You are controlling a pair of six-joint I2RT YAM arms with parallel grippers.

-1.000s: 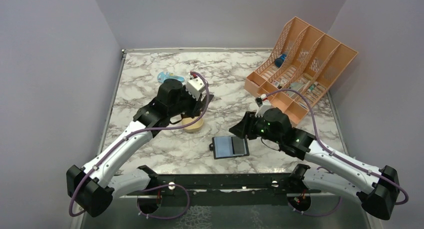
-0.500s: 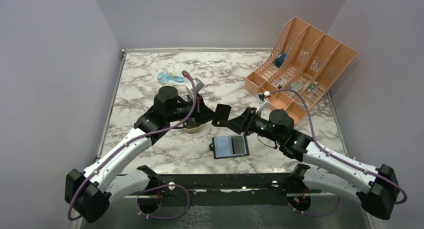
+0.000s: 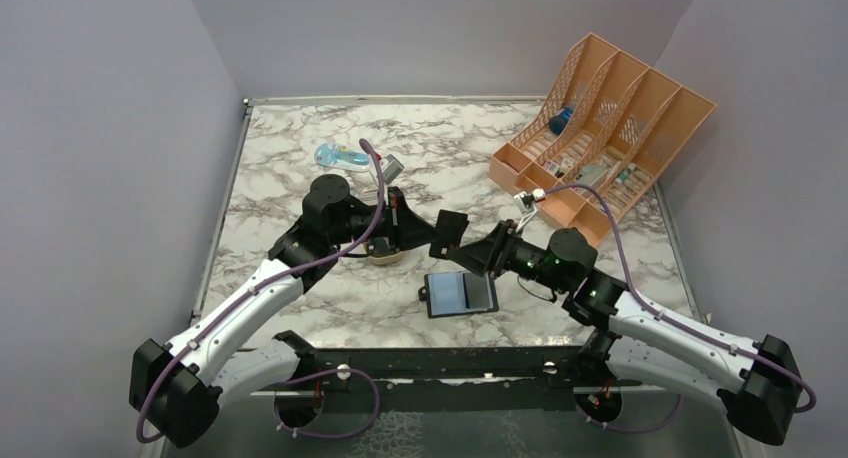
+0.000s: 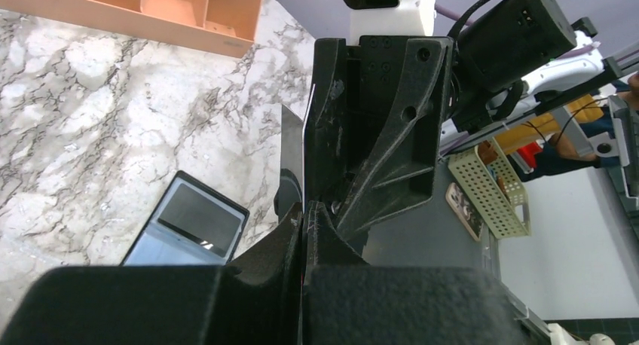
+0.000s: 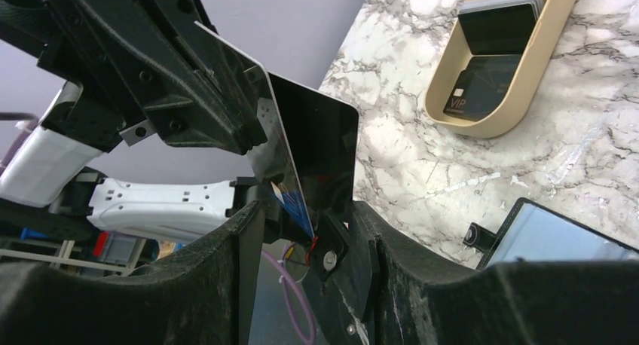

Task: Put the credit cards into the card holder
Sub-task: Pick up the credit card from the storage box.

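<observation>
My left gripper is shut on two dark, glossy credit cards and holds them upright in the air above the table. In the left wrist view the cards stand edge-on between the closed fingers. My right gripper is open right at the cards; in the right wrist view the cards reach down into the gap between its spread fingers. The black card holder lies open on the table below, blue-grey faces up. More cards stand in the gold tin.
An orange desk organiser with small items stands at the back right. A light-blue object lies at the back left. The card holder also shows in the left wrist view and in the right wrist view.
My left gripper has swung from over the gold tin to the right with the cards. My right gripper has risen until its open fingers are around the cards.
</observation>
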